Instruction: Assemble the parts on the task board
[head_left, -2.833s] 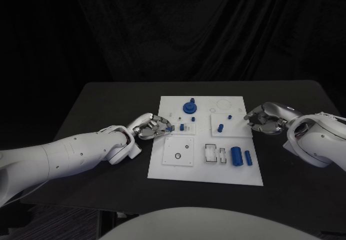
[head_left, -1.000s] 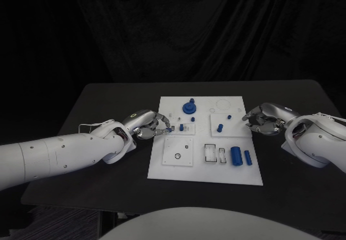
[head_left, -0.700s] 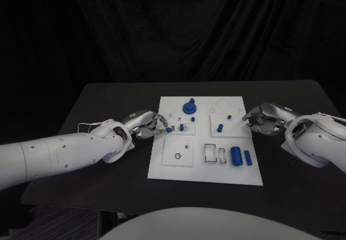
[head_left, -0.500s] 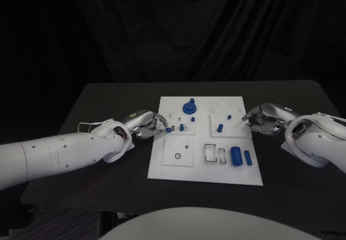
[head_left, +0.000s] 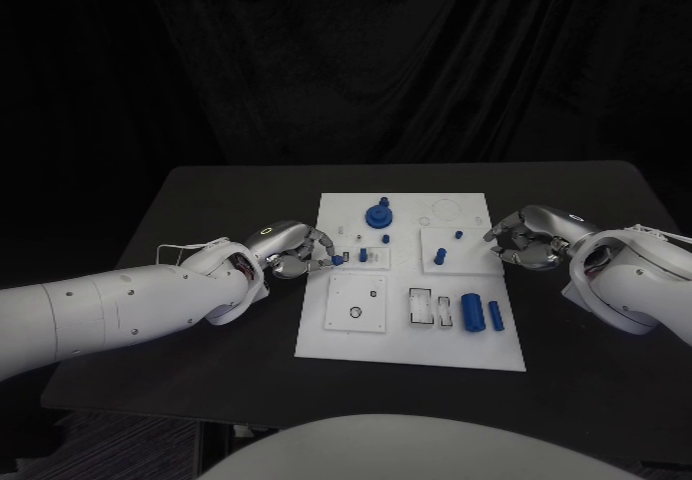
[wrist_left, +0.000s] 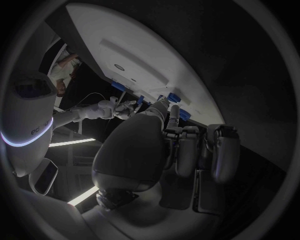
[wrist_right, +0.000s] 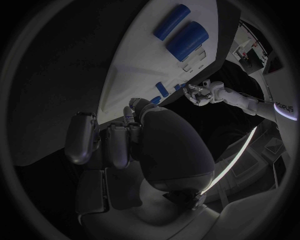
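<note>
Left robot hand (head_left: 294, 252) pinches small blue part (head_left: 339, 259) over task board (head_left: 411, 345).

We see a dark, matte black table with rounded corners (head_left: 216, 200) carrying everything. Directly on it, about in its middle, lies a flat white rectangular task board (head_left: 411, 355), its long sides running away from us towards the table's far edge.

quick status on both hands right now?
Left hand: pinches a small blue part at the task board's left edge.
Right hand: fingers curled in, nothing visibly held.
</note>
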